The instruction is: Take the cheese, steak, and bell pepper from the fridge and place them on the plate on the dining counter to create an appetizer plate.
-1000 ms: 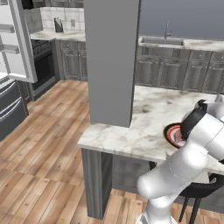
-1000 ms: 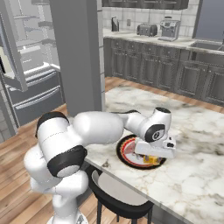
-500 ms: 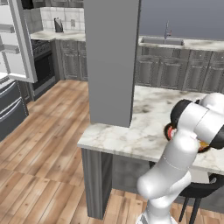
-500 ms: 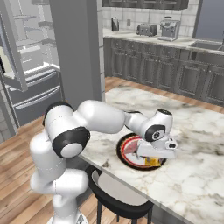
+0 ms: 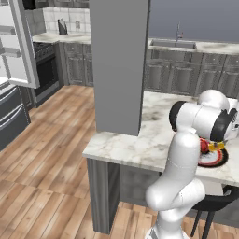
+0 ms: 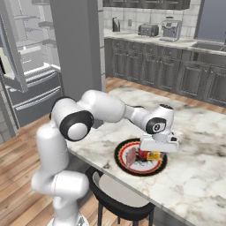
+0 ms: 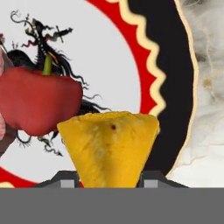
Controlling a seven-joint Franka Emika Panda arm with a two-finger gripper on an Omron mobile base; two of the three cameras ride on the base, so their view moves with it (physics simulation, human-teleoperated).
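On the dining counter (image 6: 194, 176), near its front edge, the plate (image 6: 122, 153) was seen already carrying the steak (image 6: 131, 156) at its left and the bell pepper (image 7: 37, 103) beside it. The cheese (image 7: 109, 148) was pinched between the tips of the gripper (image 6: 155, 148) low over the plate's right part. A good release would be made only once the wedge was lowered onto bare plate beside the pepper, then the hand lifted straight up.
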